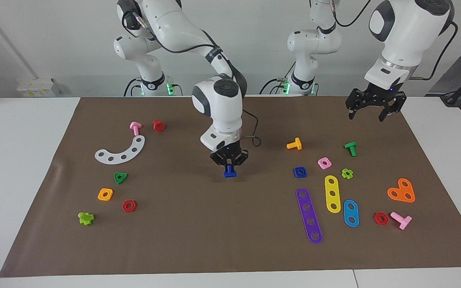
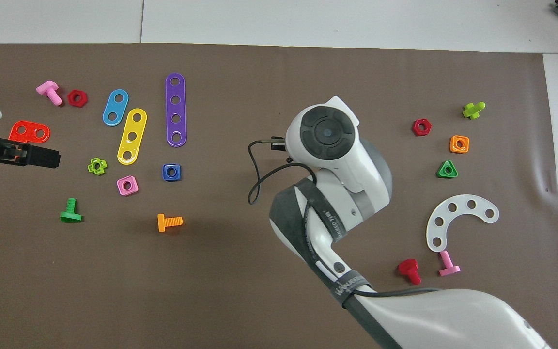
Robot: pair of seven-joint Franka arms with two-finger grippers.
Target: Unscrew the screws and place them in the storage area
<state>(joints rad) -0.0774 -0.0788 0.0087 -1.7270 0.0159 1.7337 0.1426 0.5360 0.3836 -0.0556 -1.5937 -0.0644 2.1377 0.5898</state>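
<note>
My right gripper (image 1: 229, 166) is shut on the small blue screw (image 1: 229, 173) and holds it low over the middle of the brown mat (image 1: 198, 232). In the overhead view the right arm's wrist hides the screw. The storage area lies toward the right arm's end: a white curved strip (image 1: 120, 151) (image 2: 458, 220), a green triangular nut (image 1: 120, 177), an orange nut (image 1: 105, 194) and a red nut (image 1: 129, 205). My left gripper (image 1: 371, 110) (image 2: 27, 154) is open and empty, raised high over the left arm's end of the mat.
Toward the left arm's end lie a blue square nut (image 1: 300, 172), a pink nut (image 1: 324, 163), an orange screw (image 1: 294, 144), a green screw (image 1: 350, 148), and purple (image 1: 309, 215), yellow (image 1: 332, 193) and blue (image 1: 351, 213) strips. A pink screw (image 1: 135, 128) and red screw (image 1: 158, 125) lie by the white strip.
</note>
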